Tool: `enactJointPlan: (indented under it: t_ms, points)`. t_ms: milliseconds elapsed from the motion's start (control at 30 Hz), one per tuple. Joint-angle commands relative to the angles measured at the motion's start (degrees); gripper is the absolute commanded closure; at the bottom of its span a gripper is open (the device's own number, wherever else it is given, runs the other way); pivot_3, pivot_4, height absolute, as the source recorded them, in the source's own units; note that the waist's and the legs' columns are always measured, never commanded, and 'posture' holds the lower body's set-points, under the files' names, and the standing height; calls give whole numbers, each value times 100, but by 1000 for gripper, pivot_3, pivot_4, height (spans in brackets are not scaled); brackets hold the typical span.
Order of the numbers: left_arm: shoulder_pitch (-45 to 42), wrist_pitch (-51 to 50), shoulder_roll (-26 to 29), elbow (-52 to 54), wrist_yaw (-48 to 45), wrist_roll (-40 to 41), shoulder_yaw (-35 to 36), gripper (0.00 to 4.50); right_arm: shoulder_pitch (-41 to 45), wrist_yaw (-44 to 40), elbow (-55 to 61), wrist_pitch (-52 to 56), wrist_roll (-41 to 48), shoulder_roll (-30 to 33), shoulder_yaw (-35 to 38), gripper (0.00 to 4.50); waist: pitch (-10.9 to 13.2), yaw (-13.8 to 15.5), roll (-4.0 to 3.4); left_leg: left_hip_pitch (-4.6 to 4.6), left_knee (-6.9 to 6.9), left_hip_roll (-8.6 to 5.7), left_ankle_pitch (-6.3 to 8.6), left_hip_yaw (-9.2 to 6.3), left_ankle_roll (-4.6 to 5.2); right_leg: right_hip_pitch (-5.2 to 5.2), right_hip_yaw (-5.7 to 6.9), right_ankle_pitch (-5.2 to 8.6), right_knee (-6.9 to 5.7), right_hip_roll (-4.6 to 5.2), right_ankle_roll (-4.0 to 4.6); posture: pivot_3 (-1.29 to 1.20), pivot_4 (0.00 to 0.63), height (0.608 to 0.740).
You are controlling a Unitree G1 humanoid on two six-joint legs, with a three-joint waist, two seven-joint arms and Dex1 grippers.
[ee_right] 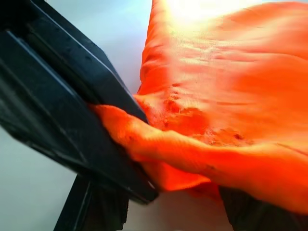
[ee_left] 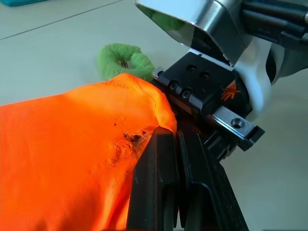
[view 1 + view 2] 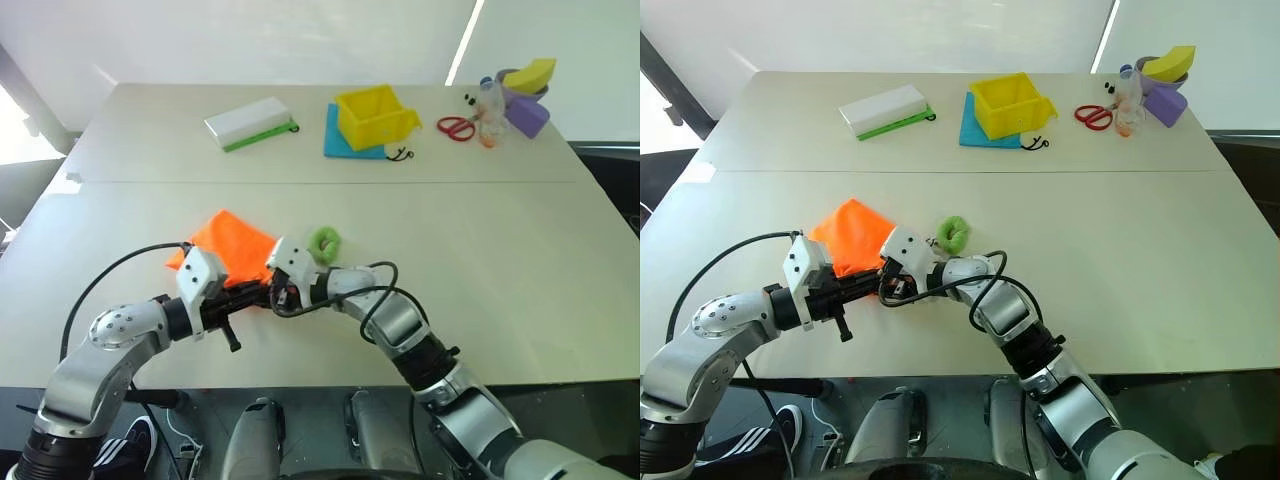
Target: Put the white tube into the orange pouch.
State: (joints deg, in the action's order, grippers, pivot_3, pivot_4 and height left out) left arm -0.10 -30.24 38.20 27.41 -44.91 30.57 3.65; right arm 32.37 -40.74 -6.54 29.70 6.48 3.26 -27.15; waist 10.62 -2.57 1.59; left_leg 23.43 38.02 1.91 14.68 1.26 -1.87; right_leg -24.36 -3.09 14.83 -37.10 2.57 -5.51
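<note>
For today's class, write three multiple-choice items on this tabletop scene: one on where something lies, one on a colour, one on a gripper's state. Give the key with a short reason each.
1. Where is the yellow bin?
A. on a blue mat at the far side
B. beside the orange pouch
C. on the floor

2. What colour is the fuzzy ring by the orange pouch?
A. red
B. green
C. purple

3. How is the left gripper?
A. wide open above the table
B. shut on the orange pouch's edge
C. holding scissors

Key: 1 A, blue shows under the bin; 2 B, plainly green; 3 B, its fingers pinch orange fabric.
</note>
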Motion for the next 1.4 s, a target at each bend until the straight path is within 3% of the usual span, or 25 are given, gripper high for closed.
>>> enactJointPlan:
  t_ms: [33, 67, 233, 267, 533, 733, 933, 1167, 1400]
  points:
    - [0, 84, 25, 225, -25, 10, 32, 4500, 84, 30, 146, -61, 63, -174, 81, 2689, 0, 0, 0, 0, 0, 0, 0, 0, 0, 0, 0, 0, 0, 0, 0, 0, 150, 740]
    - [-5, 83, 22, 220, -25, 8, 27, 4500, 78, 19, 138, -72, 71, -181, 77, 2689, 0, 0, 0, 0, 0, 0, 0, 0, 0, 0, 0, 0, 0, 0, 0, 0, 150, 740]
    - [27, 103, 34, 207, -35, -6, 25, 4500, 28, -169, 286, 55, 186, -81, 95, 231, 0, 0, 0, 0, 0, 1, 0, 0, 0, 0, 0, 0, 0, 0, 0, 0, 150, 740]
    - [41, 108, 38, 204, -38, -5, 32, 4500, 24, -264, 366, 109, 245, -36, 109, 36, 0, 0, 0, 0, 0, 0, 0, 0, 0, 0, 0, 0, 0, 0, 0, 0, 150, 740]
    - [179, 207, 66, 112, -122, -102, 34, 4500, 78, -1048, 1067, 722, 853, 612, 336, 36, 1, 3, -2, 0, -3, 0, 0, 0, 0, -1, 1, 1, 2, 3, 1, 0, 150, 740]
    - [323, 206, 117, 148, -211, -109, 94, 4500, -104, -1601, 1820, 960, 1076, 1580, 375, 36, 1, 9, -2, 0, -3, 1, 0, -1, 0, -1, 0, 1, 5, 7, 1, 0, 150, 740]
    - [621, 126, 378, 321, -477, 59, 211, 4500, -204, -1563, 1866, 819, 1278, 2276, 1207, 36, 2, 3, -1, 1, -5, 1, 0, 0, 0, -2, -2, 2, 12, 11, 2, 0, 150, 740]
    - [503, 304, 383, 110, -519, -116, 78, 4500, 253, -249, 563, 185, 907, 1717, 1941, 36, 2, -1, -2, 1, -5, 2, 0, 1, 0, -8, -6, 1, 11, 6, 5, 0, 150, 740]
    - [309, 452, 266, -62, -469, -276, -25, 4500, 442, 235, -179, -22, 472, 1348, 1772, 36, 3, 6, -3, 7, -19, -2, 0, 4, 0, -11, -5, 1, 15, 11, 3, 0, 150, 740]
